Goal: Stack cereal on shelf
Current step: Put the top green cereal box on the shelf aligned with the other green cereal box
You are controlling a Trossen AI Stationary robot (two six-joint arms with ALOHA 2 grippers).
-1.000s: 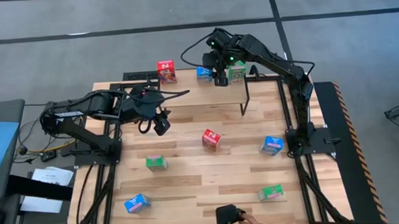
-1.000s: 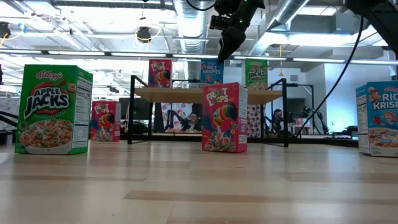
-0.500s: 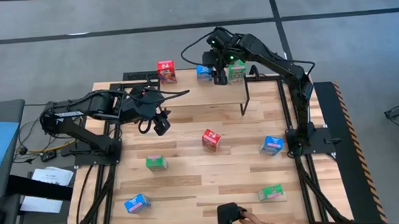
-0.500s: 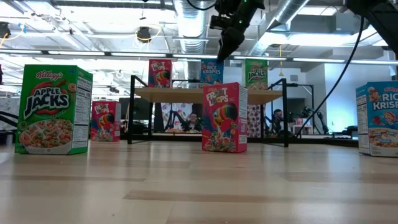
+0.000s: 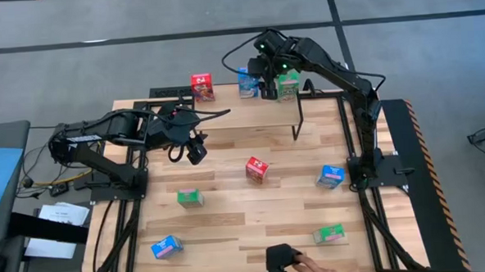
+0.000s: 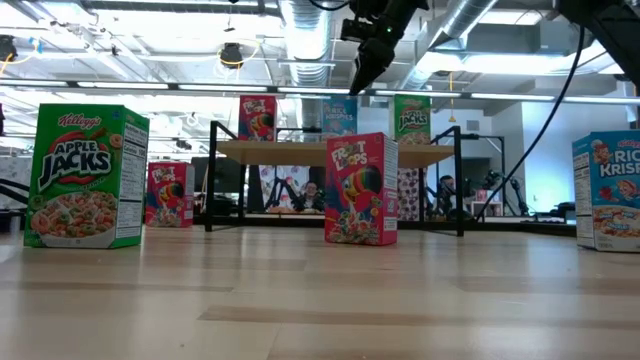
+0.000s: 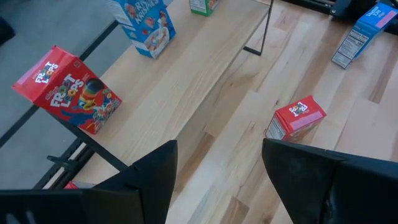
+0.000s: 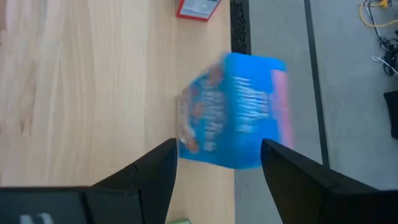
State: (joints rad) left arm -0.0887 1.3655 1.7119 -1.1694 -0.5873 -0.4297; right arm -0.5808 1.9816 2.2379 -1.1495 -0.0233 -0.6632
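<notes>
The shelf [image 5: 225, 102], a light-wood board on black wire legs, stands at the table's far edge. On it stand a red box [image 5: 202, 87], a blue box [image 5: 245, 82] and a green box [image 5: 288, 86]. My right gripper [image 5: 267, 89] is open. It hovers just above the blue box [image 8: 233, 112], which shows blurred and reaches past the shelf's far edge. In the low view my right gripper [image 6: 360, 80] is above that box [image 6: 340, 115]. My left gripper [image 5: 196, 151] is open and empty over the table's left middle.
Loose boxes lie on the table: red [image 5: 257, 170] in the middle, blue [image 5: 330, 176] at the right, green [image 5: 190, 198], blue [image 5: 166, 247] and green [image 5: 330, 234] nearer the front. A person's hand [image 5: 304, 269] is at the near edge.
My right gripper has risen a little above the shelf. The blue box under it has shifted toward the far edge and now shows blurred.
</notes>
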